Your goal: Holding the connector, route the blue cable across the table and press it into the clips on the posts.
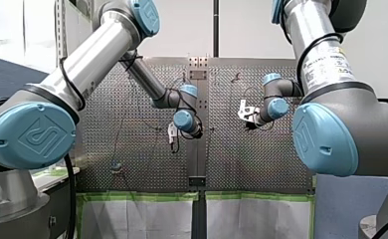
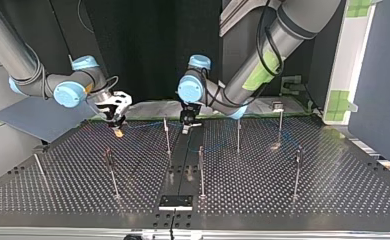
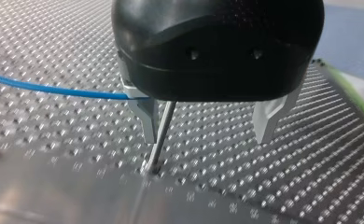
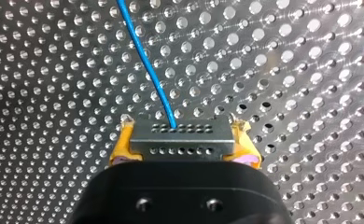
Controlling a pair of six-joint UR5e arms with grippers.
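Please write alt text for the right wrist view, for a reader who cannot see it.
My right gripper, with yellow pads, is shut on a grey connector with rows of small holes. A blue cable leaves the connector and runs ahead of the gripper over the perforated metal table.

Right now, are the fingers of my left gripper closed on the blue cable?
No, the fingers of my left gripper stand wide apart, with a thin post between them.

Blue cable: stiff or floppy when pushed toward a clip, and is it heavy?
Likely floppy: the thin cable curves as it leaves the connector. Probably light: it spans above the table beside my left gripper without much sag.
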